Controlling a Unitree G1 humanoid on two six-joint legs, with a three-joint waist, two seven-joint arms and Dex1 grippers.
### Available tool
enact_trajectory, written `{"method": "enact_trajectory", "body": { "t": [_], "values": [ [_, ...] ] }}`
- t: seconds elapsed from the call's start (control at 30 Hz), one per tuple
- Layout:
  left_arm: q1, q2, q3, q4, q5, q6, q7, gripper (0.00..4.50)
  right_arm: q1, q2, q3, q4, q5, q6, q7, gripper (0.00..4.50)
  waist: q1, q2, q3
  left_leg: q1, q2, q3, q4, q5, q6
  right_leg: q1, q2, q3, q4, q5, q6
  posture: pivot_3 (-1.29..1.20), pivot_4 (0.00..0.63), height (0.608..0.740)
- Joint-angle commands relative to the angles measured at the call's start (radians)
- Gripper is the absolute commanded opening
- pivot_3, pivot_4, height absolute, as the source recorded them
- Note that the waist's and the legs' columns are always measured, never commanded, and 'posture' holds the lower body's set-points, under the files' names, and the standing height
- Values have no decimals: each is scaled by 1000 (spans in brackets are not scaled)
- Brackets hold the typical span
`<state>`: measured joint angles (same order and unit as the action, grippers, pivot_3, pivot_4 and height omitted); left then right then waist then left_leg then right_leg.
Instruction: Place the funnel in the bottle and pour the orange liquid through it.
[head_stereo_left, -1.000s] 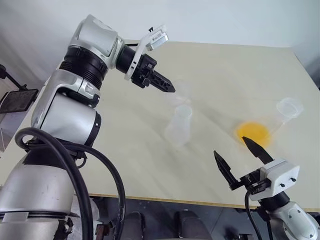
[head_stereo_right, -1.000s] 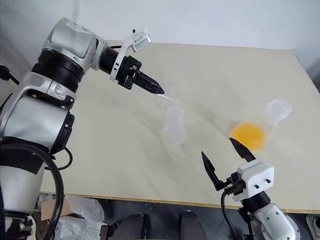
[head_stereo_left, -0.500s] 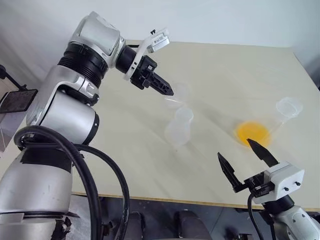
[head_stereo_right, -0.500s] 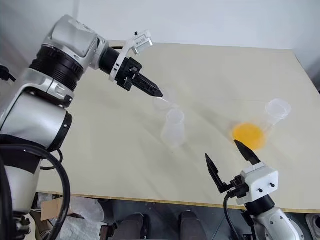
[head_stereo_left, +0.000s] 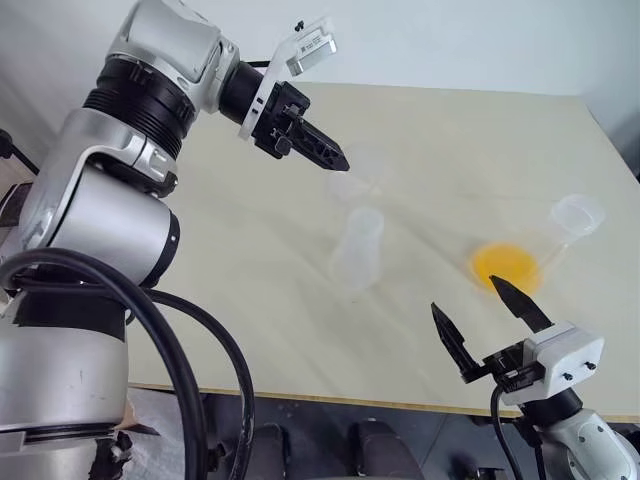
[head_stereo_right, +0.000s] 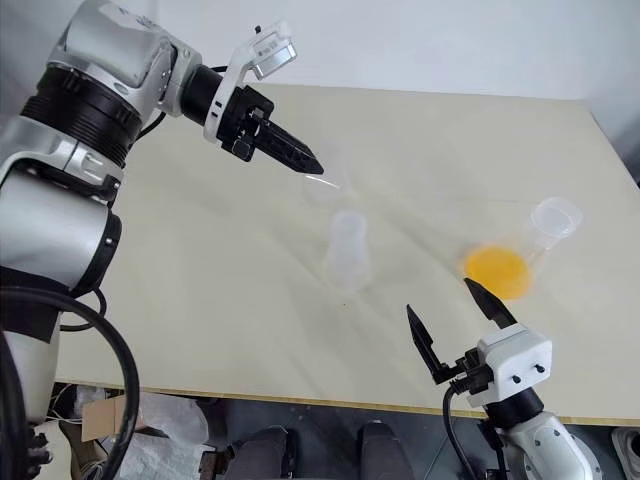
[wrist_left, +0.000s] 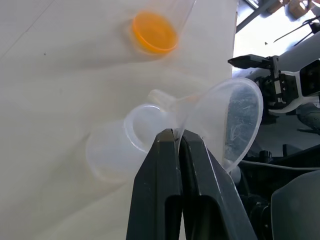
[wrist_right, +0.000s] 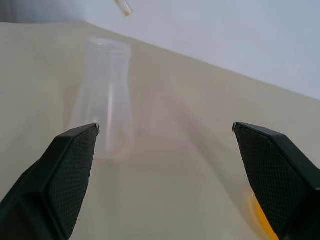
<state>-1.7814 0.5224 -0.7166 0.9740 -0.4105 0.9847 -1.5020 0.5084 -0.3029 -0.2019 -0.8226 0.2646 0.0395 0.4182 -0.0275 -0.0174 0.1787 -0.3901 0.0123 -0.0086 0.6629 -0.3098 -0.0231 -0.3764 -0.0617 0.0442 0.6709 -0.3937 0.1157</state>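
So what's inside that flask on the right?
Orange liquid pooled in the flask; its neck is open and bare. The funnel is pinched in the left gripper.

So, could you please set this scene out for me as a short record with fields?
left end effector: shut on the funnel rim, held above the table
funnel: not yet in the bottle
bottle: upright, empty, mid-table
orange liquid: in the second flask, to the right of the bottle
right end effector: open, holding nothing, near the table's front edge
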Motion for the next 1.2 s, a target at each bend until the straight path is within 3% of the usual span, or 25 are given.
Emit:
{"method": "enact_trajectory", "body": {
  "t": [0.03,0.2,0.6,0.83,1.1,1.2],
  "values": [
    [9,16,-35,-29,-10,-3,-112,51,-4,3,-5,-17,5,-18,-11,4500,0,0,0,0,0,0,0,0,0,0,0,0,0,0,0,0,150,740],
    [48,1,-58,-62,-13,33,-112,51,-8,6,2,-16,-1,-17,-13,4500,0,0,0,0,0,0,0,0,0,0,0,0,1,0,0,0,150,740],
    [61,-105,19,-16,67,38,-112,51,-22,7,5,-16,-2,-7,-19,4500,-1,0,0,0,0,0,1,0,1,0,1,0,2,0,0,0,150,740],
    [116,-121,188,-30,43,-81,-36,1360,-31,14,25,-12,-13,-7,-33,4500,1,0,0,0,0,1,2,0,0,0,1,1,2,0,0,0,150,740],
    [299,-103,471,-76,31,-366,13,3565,-42,4,17,-12,-11,-2,-43,4500,-1,1,0,1,0,1,3,0,0,0,0,1,4,0,0,0,150,740],
    [443,-94,650,-120,-52,-532,58,3711,-16,-4,-15,-19,-14,-7,-39,4500,0,1,0,2,1,2,3,0,0,0,0,1,5,0,0,0,150,740]
  ]
}}
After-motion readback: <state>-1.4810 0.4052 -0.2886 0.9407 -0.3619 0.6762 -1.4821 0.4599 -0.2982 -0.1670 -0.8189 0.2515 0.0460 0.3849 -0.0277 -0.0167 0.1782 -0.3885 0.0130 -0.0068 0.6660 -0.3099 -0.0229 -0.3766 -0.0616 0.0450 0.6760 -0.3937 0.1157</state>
